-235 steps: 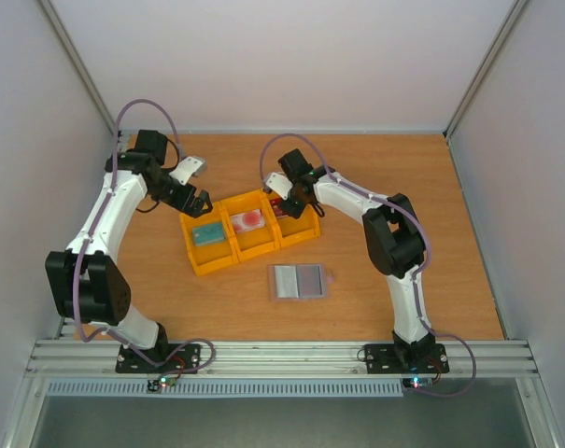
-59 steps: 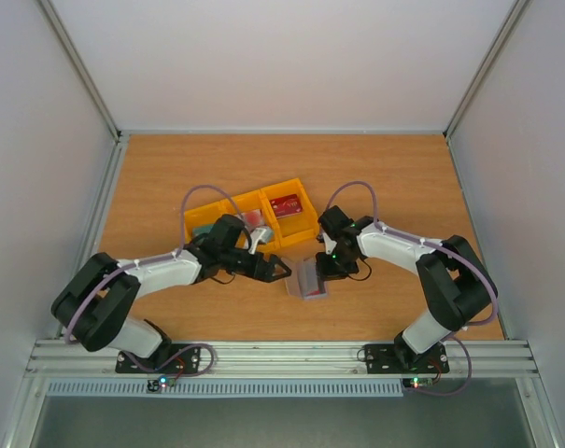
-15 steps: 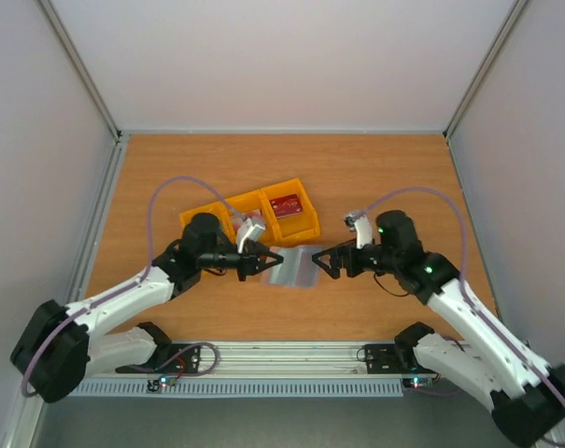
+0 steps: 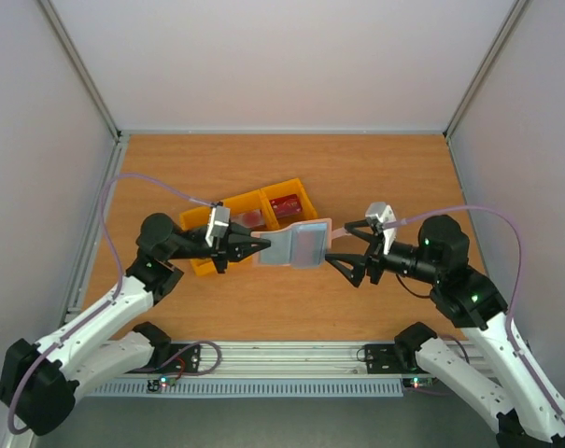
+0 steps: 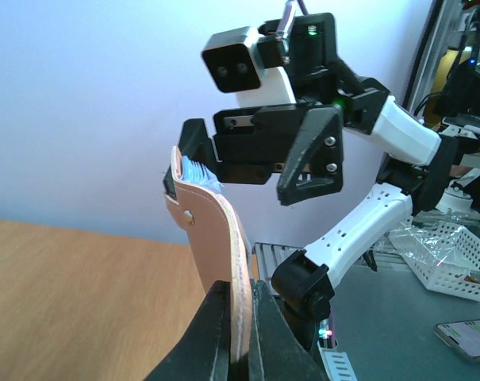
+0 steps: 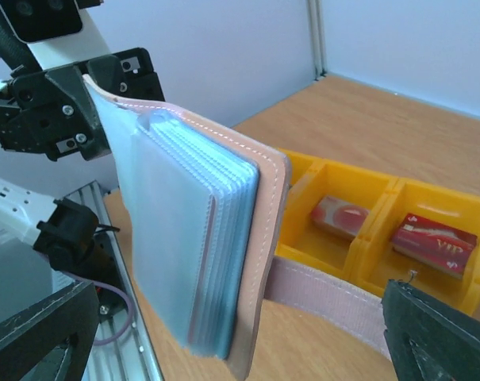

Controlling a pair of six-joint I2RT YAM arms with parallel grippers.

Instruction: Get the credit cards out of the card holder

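Card holder [image 4: 301,245] aloft at frame centre
Left gripper [image 4: 256,248] pinches its left edge; right gripper [image 4: 341,254] gapes empty just right, perhaps touching.

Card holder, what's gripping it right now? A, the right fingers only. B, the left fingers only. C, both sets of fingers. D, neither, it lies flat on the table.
B: the left fingers are clamped on the card holder at its edge, while the right fingers stand wide open.
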